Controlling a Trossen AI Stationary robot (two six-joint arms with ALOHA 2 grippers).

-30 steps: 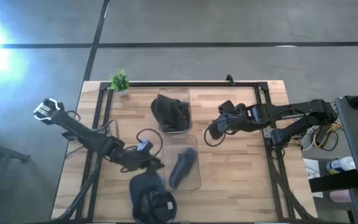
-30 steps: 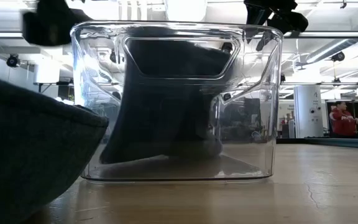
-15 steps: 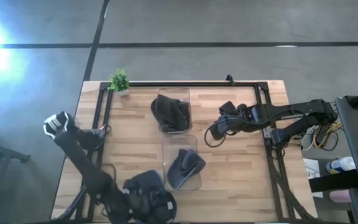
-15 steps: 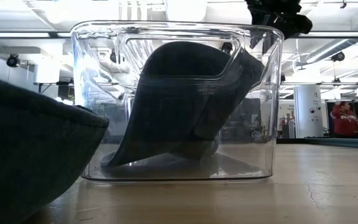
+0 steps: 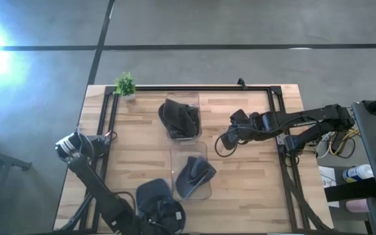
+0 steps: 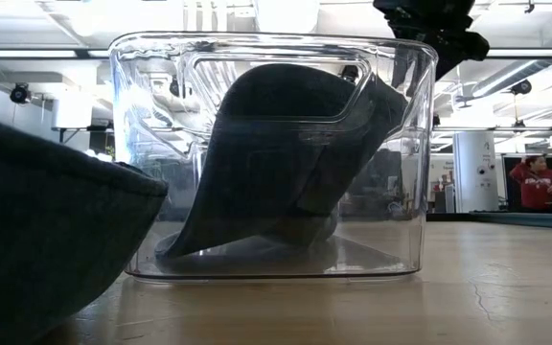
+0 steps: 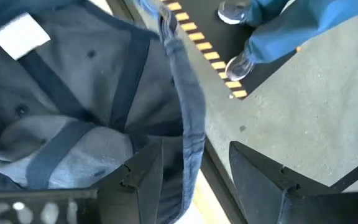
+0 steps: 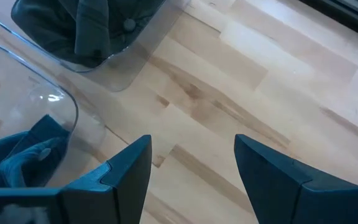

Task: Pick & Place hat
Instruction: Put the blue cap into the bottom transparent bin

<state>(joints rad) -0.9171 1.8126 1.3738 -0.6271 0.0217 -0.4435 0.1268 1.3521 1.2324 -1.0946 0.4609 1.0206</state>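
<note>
- Since a second ago, the left arm is swinging away from the near clear bin (image 5: 191, 171) toward the bench's front edge, and a dark cap (image 5: 194, 175) is now sitting inside that bin, leaning against its wall.
- The left claw (image 7: 194, 171) is hovering at the bench's (image 5: 253, 183) front edge over an upturned denim hat (image 5: 158, 205), its fingers spread with the hat's brim passing between them, not pinched.
- The far clear bin (image 5: 181, 117) is holding another dark hat.
- The right claw (image 8: 191, 168) is waiting above bare bench, just beside the two bins, fingers spread and holding nothing.
- A small potted plant (image 5: 125, 85) is standing at the far left corner.
</note>
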